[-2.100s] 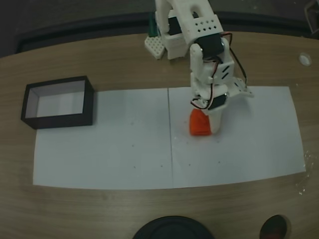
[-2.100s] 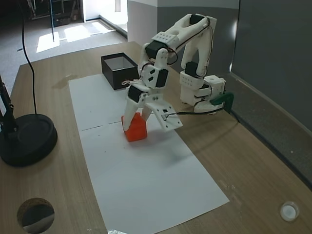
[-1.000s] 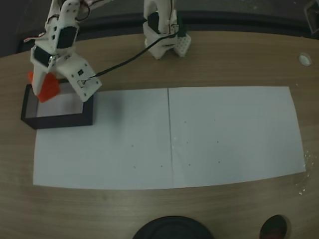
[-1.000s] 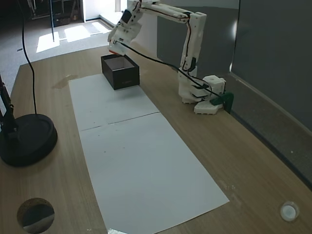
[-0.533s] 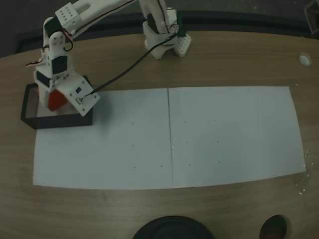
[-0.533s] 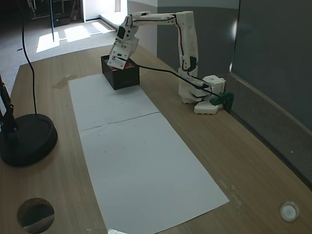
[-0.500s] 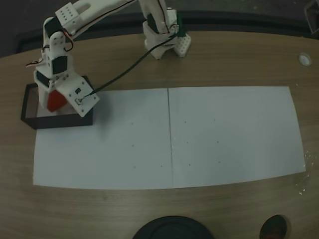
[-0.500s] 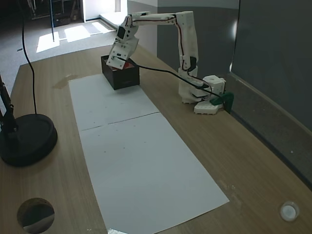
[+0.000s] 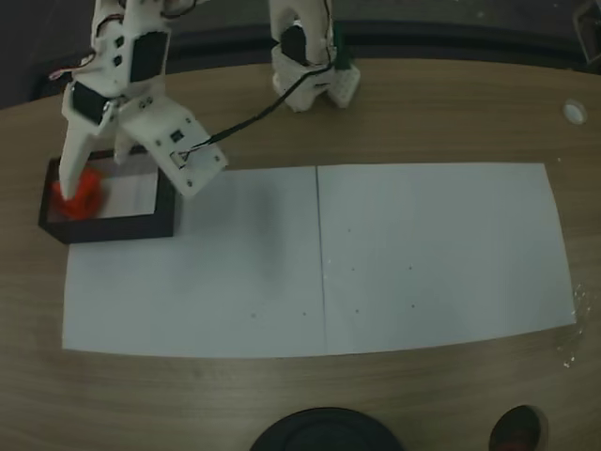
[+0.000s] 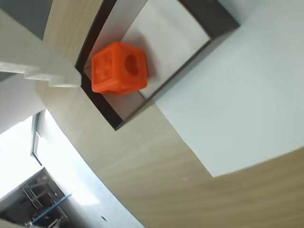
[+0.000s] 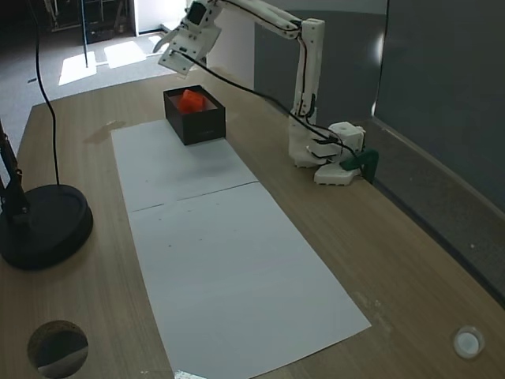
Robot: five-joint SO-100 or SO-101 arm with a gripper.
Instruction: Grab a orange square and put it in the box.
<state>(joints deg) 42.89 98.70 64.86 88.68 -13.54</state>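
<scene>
Inside the box (image 9: 165, 214), at its left end in a fixed view, lies the orange square (image 9: 78, 196).
Above it hangs the gripper (image 9: 131, 193), jaws spread and empty; the box sits at the white paper's (image 9: 376, 263) far-left corner.

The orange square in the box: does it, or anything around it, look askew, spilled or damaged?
Only slightly. The orange square rests tilted in one end of the box, close to an end wall rather than centred. The open gripper hangs above, apart from it. The box looks intact, with nothing spilled.
</scene>
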